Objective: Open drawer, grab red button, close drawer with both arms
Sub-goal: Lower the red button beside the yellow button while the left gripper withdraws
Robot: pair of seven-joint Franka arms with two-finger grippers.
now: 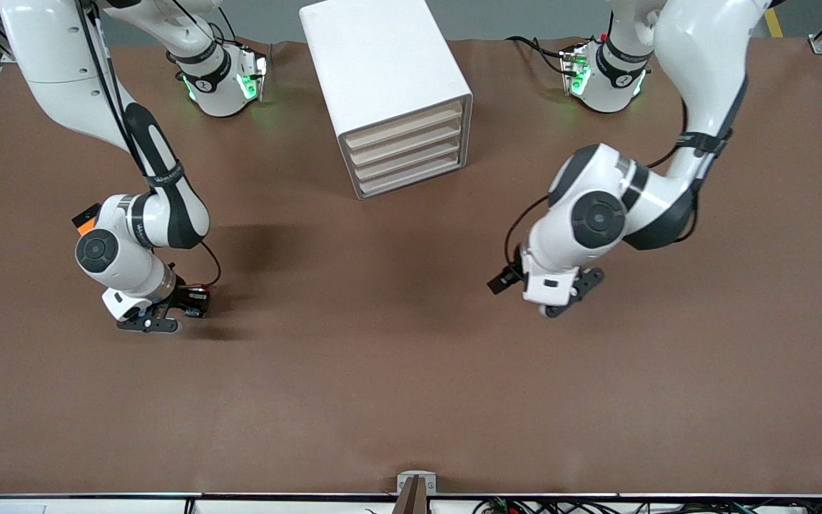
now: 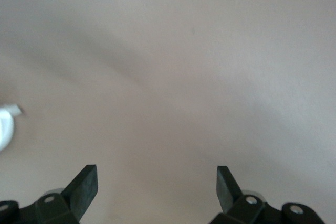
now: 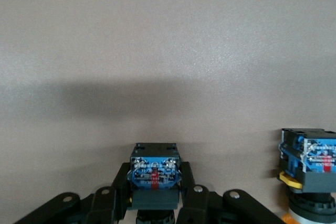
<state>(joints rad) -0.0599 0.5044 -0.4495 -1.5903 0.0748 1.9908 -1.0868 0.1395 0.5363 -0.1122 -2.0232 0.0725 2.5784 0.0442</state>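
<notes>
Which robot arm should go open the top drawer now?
Probably the left. The left gripper is open and empty over bare table, while the right gripper is shut on a button. The drawer looks closed.

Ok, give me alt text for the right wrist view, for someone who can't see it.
The right gripper is shut on a button with a black and blue blocky body, just above the brown table. A second button, with a yellow ring, stands on the table beside it.

White cabinet (image 1: 382,64), cream-beige drawer fronts, brown table (image 1: 411,371), black-and-blue button (image 3: 155,174).
</notes>
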